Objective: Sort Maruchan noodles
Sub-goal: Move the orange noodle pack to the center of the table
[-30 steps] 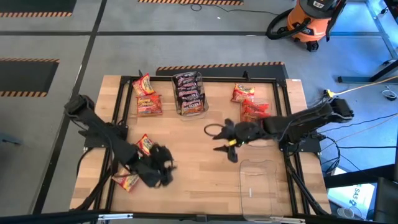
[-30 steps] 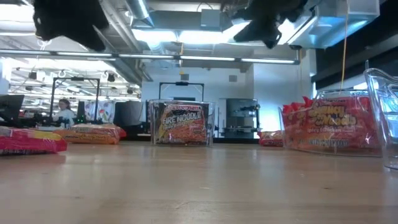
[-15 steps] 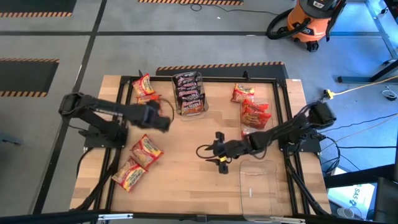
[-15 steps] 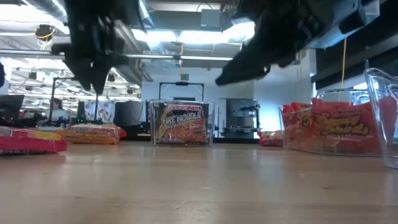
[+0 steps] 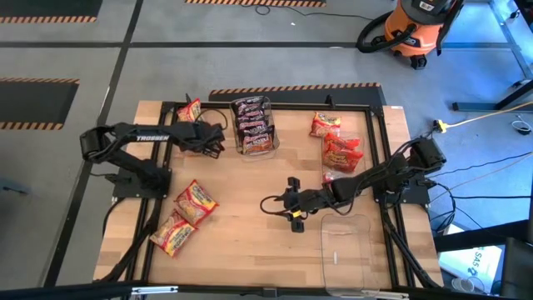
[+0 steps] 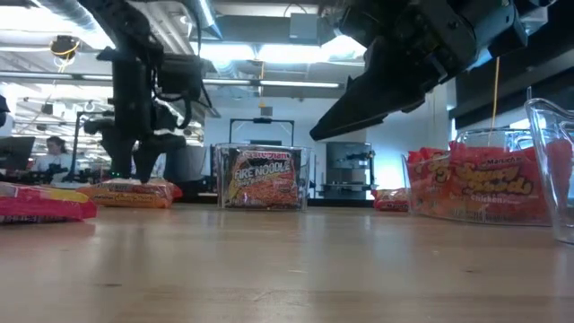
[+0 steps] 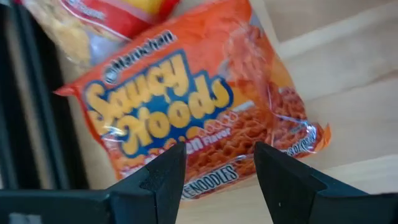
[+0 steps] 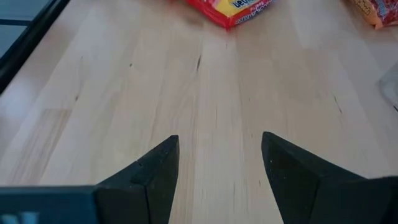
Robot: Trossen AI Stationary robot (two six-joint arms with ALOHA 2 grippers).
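Since half a second ago, the left arm has stretched further toward the far left of the counter (image 5: 250, 242), and its gripper has come down over the packets there; the right arm has hardly shifted.

From above, the wooden counter fills the middle of the scene, framed by black rails. A clear empty bin (image 5: 346, 246) sits at the near right. A second clear bin (image 5: 254, 125) at the far centre holds dark brown noodle packets (image 5: 253, 117), labelled "Fire Noodle" in the low view.

Both dark arms reach inward. The left gripper (image 5: 212, 137) hovers just over an orange Saucy Noodles packet (image 7: 186, 112) lying flat at the far left, beside another red and yellow packet (image 5: 190, 110). In the left wrist view its fingers (image 7: 165, 177) stand apart, with the packet showing between them, not clasped. The right gripper (image 5: 287, 207) hangs over bare wood near the counter's middle, its fingers (image 8: 155, 168) likewise spread and holding nothing.

One red-orange packet lies loose at the far right, beside others in another clear bin. Two yellow-orange packets (image 5: 187, 217) rest at the near left, overlapping slightly.

Beyond the counter, an orange shop vacuum (image 5: 412, 29) stands on the grey floor.
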